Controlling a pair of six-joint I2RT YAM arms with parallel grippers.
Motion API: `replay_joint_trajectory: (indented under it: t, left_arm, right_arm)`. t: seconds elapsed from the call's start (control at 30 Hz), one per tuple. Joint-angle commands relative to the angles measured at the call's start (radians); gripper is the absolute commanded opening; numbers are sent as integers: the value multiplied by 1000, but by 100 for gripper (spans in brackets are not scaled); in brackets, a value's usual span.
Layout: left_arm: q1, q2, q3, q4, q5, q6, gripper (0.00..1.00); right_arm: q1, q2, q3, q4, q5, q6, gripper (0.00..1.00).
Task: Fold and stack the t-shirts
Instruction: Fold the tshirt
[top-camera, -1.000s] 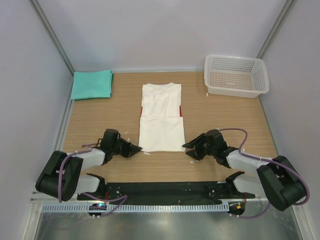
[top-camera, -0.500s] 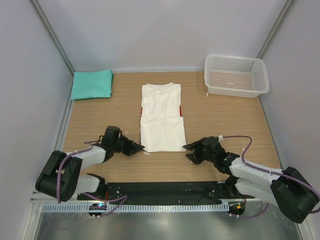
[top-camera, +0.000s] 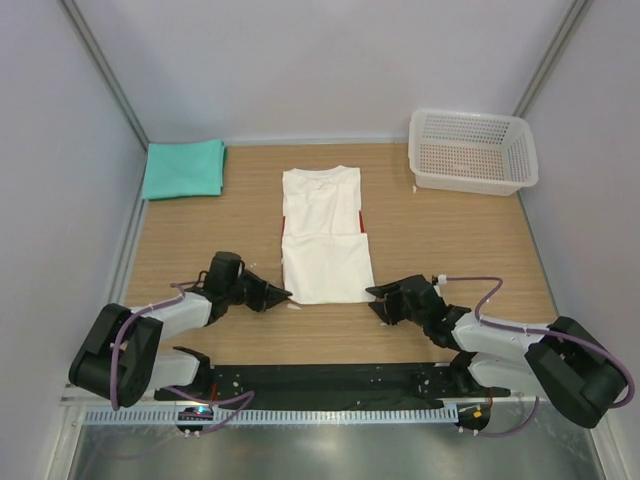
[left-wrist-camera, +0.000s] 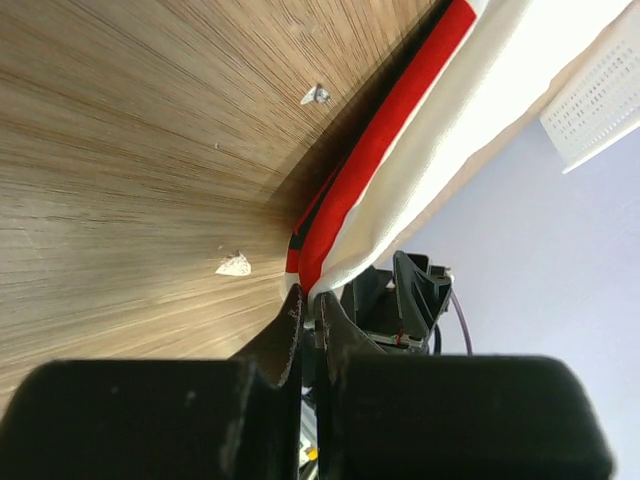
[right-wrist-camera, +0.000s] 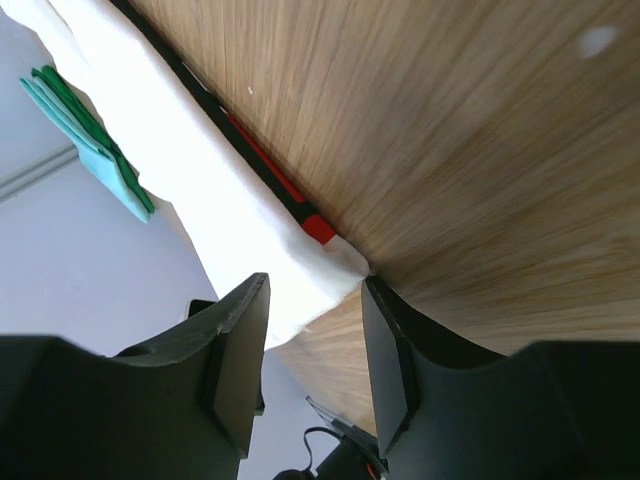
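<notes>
White t-shirt (top-camera: 322, 240), red print showing along its edges, lies folded in the middle of the wooden table (top-camera: 440, 240), well apart from the folded teal t-shirt (top-camera: 183, 168) at the far left corner. The left gripper (top-camera: 287, 295) is clenched on its near left corner, hem slightly raised. The right gripper (top-camera: 373, 303) is spread, fingers straddling the near right corner. A white mesh basket (top-camera: 520, 150) sits far right.

no text, label, brand or number can be read in any view. the white t-shirt (top-camera: 322, 240) shows only a thin red strip of its print along the folded edge, and no lettering is visible on it.
</notes>
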Motion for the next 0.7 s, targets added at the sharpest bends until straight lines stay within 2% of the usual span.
replay_joint_trajectory:
  t: [0.0,0.17,0.33,0.43,0.5,0.53,0.6,0.67]
  left_arm:
    - [-6,-30,11,16,29,-14,0]
    - [-6,-30,-7,48,34,-36,0]
    - [-6,-33,-9,47,34,-28,0]
    - [-4,-39,-13,43,34,-27,0]
    - [-4,-39,-15,34,34,-22,0]
    - [-4,-41,-15,27,31,-16,0]
    - [-2,-43,-15,17,29,-2,0]
    - [5,-49,-10,-25,20,21,0]
  right_arm:
    - [3,-35,-49,-144,144,37,48]
    - [4,74,-63,-41,119,7,45]
    - [3,111,-34,-67,100,-30,51]
    - [1,112,-30,-84,111,-34,50]
    - [1,126,-34,-78,96,-42,40]
    - [0,128,-37,-72,88,-48,27]
    - [-2,123,-39,-73,65,-71,12]
    - [-10,112,-17,-137,54,-147,1]
